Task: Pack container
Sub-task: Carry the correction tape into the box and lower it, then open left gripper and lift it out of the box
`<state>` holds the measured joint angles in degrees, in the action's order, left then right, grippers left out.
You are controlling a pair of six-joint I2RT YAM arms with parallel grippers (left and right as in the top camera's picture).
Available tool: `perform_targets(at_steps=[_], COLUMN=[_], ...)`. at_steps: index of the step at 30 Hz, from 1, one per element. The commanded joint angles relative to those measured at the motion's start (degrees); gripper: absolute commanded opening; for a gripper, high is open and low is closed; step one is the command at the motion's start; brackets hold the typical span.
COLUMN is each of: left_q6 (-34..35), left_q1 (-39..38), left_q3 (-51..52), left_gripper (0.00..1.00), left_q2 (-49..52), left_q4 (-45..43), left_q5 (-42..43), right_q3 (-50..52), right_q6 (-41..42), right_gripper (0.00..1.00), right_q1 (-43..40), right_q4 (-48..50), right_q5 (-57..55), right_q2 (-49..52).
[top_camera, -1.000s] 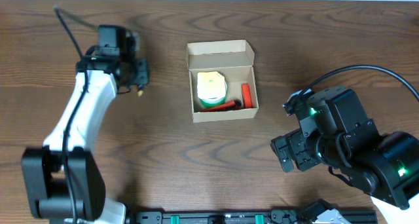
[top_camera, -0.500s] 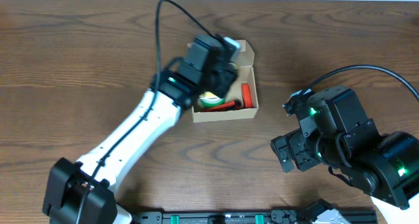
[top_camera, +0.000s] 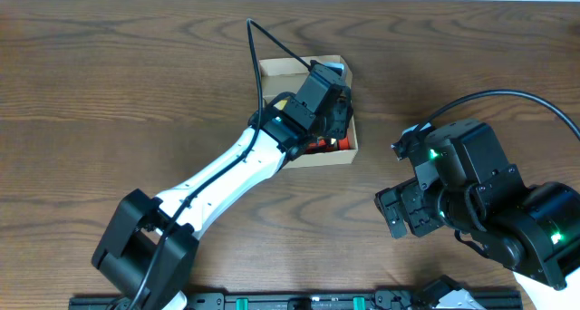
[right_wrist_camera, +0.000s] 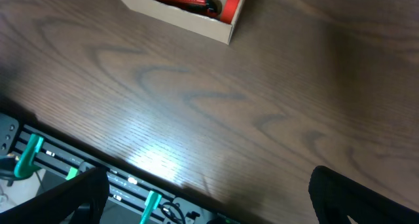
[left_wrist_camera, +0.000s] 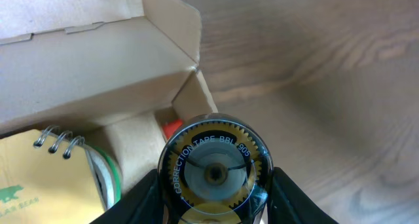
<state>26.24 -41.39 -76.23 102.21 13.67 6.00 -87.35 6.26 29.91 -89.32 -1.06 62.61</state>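
The left gripper (left_wrist_camera: 215, 188) is clamped on a round correction tape (left_wrist_camera: 215, 166), one finger pressing each side, and hangs over the right end of the box (left_wrist_camera: 85, 60). Directly beneath it is a narrow free slot beside a red item (left_wrist_camera: 171, 128); to its left lie a spiral notebook (left_wrist_camera: 33, 185) and a green-edged roll (left_wrist_camera: 110, 178).

To do this well, lower straight into that slot, keep clear of the upright flap behind the gripper, and release only once low inside.

The tape's clear plastic shell shows a toothed wheel; it looks hard and slippery. The box is matte tan cardboard with thin, bendable walls. The right gripper (right_wrist_camera: 209, 198) hangs with fingers apart, the box up and to its left (right_wrist_camera: 196, 24).
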Motion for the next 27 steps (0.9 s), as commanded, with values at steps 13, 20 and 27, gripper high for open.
perform_targets(at_steps=[13, 20, 27], left_q6=[5.5, 5.5, 4.3], left_q1=[0.0, 0.0, 0.8], left_q3=[-0.5, -0.5, -0.5], left_gripper=[0.44, 0.65, 0.66], left_q2=[1.7, 1.7, -0.3], left_q4=[-1.0, -1.2, -1.0], left_q5=[-1.3, -1.3, -1.6], right_q3=[0.0, 0.0, 0.0], right_q6=[-0.8, -0.8, -0.8], right_gripper=[0.99, 0.99, 0.99], right_q1=[-0.3, -0.3, -0.3], right_q4=[-0.1, -0.1, -0.1], right_q5=[-0.4, -0.4, -0.4], right_q2=[0.0, 0.0, 0.0])
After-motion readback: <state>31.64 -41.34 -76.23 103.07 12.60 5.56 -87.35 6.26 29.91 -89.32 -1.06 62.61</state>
